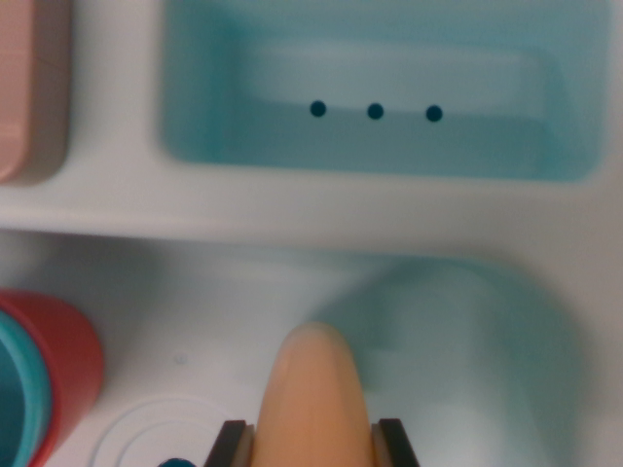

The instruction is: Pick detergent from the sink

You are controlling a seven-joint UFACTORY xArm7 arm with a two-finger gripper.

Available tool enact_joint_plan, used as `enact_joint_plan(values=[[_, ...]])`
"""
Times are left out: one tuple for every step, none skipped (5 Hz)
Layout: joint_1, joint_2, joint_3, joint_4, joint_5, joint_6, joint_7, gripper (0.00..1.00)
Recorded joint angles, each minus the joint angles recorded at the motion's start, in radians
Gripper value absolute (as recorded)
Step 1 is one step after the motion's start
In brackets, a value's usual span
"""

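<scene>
Orange rounded plastic detergent bottle (316,394) pinched between dark gripper (316,443) fingers (232,446), long axis pointing ahead. Pale teal plastic sink basin (389,156) lying beyond the fingertips.

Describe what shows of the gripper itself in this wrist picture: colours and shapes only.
Only the fingertips of the gripper show, at the bottom edge. Two dark, nearly black fingers with squared, blocky ends stand either side of the middle, each lined on its inner face with a thin tan pad. No cables or markings are visible, and the rest of the arm is out of frame.
</scene>
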Motion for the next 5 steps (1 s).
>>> enact_joint_plan(values=[[0.0, 0.0, 0.0, 0.0, 0.0, 0.0, 0.0, 1.0], [0.0001, -0.005, 0.0, 0.018, -0.0015, 0.023, 0.002, 1.0], [0.0001, -0.005, 0.0, 0.018, -0.0015, 0.023, 0.002, 1.0], [0.0002, -0.011, -0.001, 0.039, -0.0034, 0.051, 0.004, 1.0], [0.0002, -0.011, -0.001, 0.039, -0.0034, 0.051, 0.004, 1.0]])
